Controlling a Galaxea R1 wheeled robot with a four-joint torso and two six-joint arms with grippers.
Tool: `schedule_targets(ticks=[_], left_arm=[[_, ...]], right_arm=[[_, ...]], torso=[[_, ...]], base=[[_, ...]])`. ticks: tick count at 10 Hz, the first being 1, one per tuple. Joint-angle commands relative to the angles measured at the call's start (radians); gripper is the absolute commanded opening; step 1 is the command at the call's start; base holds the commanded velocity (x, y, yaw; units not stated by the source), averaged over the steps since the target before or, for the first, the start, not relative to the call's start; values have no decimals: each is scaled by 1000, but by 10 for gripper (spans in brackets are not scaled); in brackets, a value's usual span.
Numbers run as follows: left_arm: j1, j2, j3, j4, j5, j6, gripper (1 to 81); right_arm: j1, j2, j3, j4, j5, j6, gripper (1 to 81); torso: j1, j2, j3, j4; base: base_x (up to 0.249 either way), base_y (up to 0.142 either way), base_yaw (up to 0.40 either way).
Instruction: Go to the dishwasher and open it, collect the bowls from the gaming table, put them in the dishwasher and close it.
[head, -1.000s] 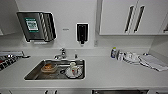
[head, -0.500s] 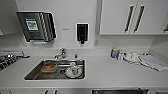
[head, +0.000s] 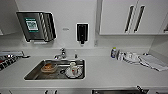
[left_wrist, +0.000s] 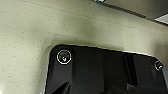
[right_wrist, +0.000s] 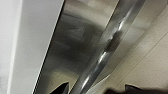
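Note:
The dishwasher (head: 117, 92) shows as a dark strip under the counter's front edge, right of the sink. Up close in the right wrist view, its steel-grey front panel (right_wrist: 67, 50) carries a shiny bar handle (right_wrist: 107, 47) running across it. My right gripper (right_wrist: 96, 90) stands open, with the handle passing between its two dark fingertips (right_wrist: 62, 88). The left wrist view looks past the robot's dark plate onto a speckled beige floor (left_wrist: 50, 27). The bowls and the gaming table are out of view.
A white counter (head: 112, 75) holds a steel sink (head: 32, 75) with dishes in it, a faucet (head: 61, 53), cups and a bottle (head: 113, 53) at the right. White wall cabinets (head: 117, 17), a paper towel dispenser (head: 35, 25) and a soap dispenser (head: 82, 32) hang above.

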Motion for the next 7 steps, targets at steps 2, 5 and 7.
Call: schedule_targets(ticks=[2,5,7], left_arm=[[-45,-19,-5,0,49,2,811],[-45,-15,-5,2,49,2,811],[-46,-14,-5,2,49,2,811]], right_arm=[[124,-3,-41,18,-32,9,811],[113,12,-87,16,-35,8,811],[96,28,-113,5,-36,8,811]], torso=[[0,0,0,0],[0,0,0,0],[0,0,0,0]], base=[[0,0,0],[0,0,0],[0,0,0]])
